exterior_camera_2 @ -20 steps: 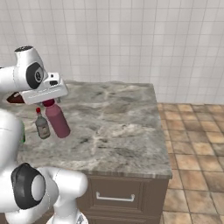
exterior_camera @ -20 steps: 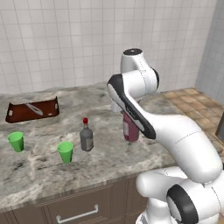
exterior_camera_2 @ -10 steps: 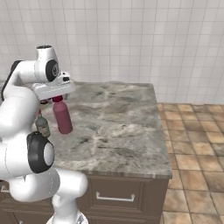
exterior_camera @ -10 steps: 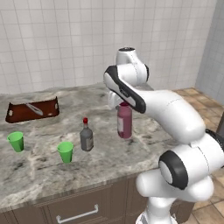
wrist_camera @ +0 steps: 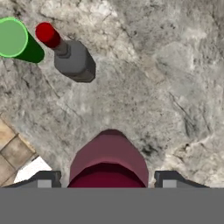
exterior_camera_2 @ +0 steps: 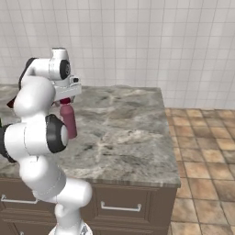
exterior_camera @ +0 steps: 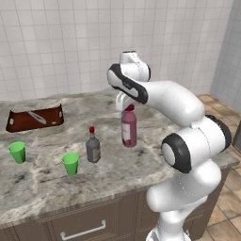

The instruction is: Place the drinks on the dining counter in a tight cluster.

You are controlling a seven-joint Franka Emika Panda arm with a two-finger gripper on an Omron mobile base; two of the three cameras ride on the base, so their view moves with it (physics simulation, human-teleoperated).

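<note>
You carried the maroon bottle (exterior_camera: 129,128) leftward across the desk (exterior_camera: 42,174), bringing it nearer the red-capped bottle (exterior_camera: 93,146). The arm's elbow swung out to the right of the left base view. The gripper (exterior_camera: 126,104) remained over the bottle's cap, jaws either side of it.

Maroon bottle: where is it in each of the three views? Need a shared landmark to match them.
Left base view: maroon bottle at centre, held upright above the dining counter, under the gripper.
Right base view: left of centre, beside the arm.
Hand view: bottom centre, seen from above.
Landmark: the counter's marbled stone.
</note>
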